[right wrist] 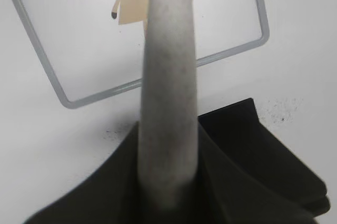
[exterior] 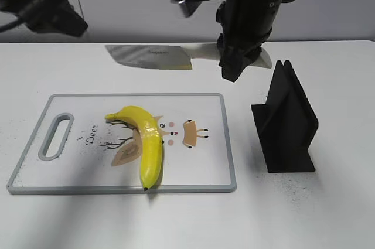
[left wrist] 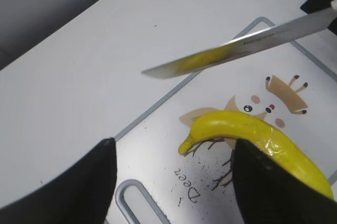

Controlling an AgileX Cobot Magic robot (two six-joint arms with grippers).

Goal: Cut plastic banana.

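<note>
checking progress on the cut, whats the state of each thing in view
plastic banana: whole, uncut, lying on the cutting board
cutting board: flat on the table, holding only the banana
knife: held in the air behind the board, blade sideways, not touching the banana
knife stand: upright, empty, right of the board
right gripper: jaws shut on the knife handle
left gripper: jaws open, empty, above the board's handle end

Board: white, grey-rimmed, deer print, handle slot at left. Black stand just right of board, upright, on table.
</note>
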